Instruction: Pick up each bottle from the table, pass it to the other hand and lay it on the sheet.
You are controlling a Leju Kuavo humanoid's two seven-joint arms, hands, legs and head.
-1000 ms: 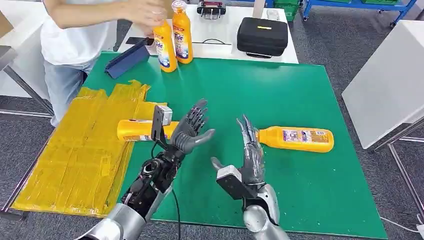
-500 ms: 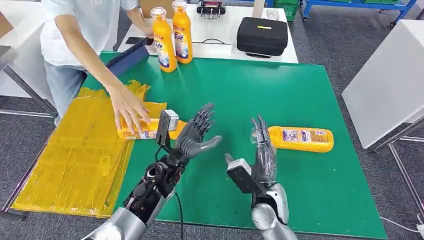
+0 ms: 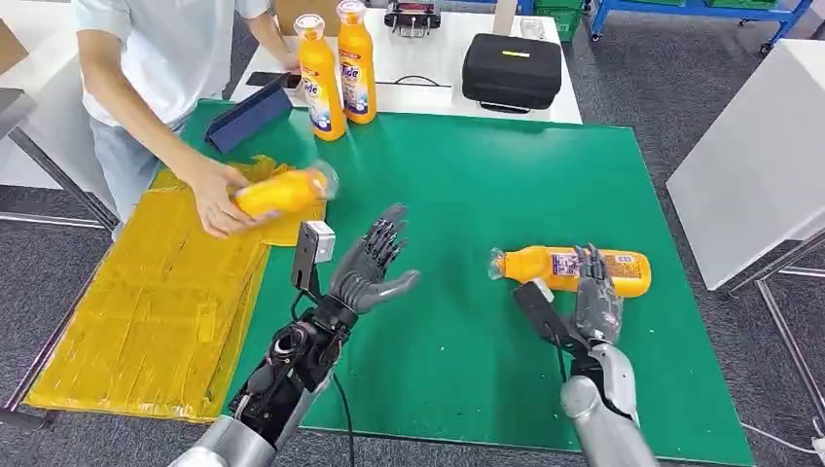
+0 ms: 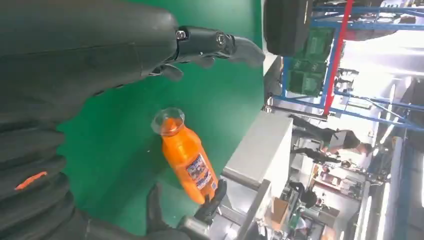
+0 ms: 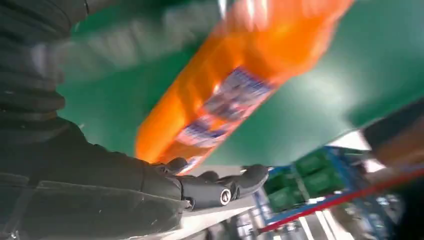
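An orange bottle lies on its side on the green table, cap toward the middle. My right hand reaches it with fingers apart, just in front of it; the right wrist view shows the bottle blurred and close beyond the fingers. My left hand is raised over the table's middle, fingers spread, holding nothing. In the left wrist view the same bottle lies past the thumb. A person's hand lifts another orange bottle above the yellow sheet.
Two orange bottles stand upright at the table's far edge. A blue folder lies at the far left corner. A black case sits on the white table behind. A white table stands to the right.
My right hand has moved right to the lying bottle. The person has picked the other bottle up off the sheet's edge. My left hand barely shifted.
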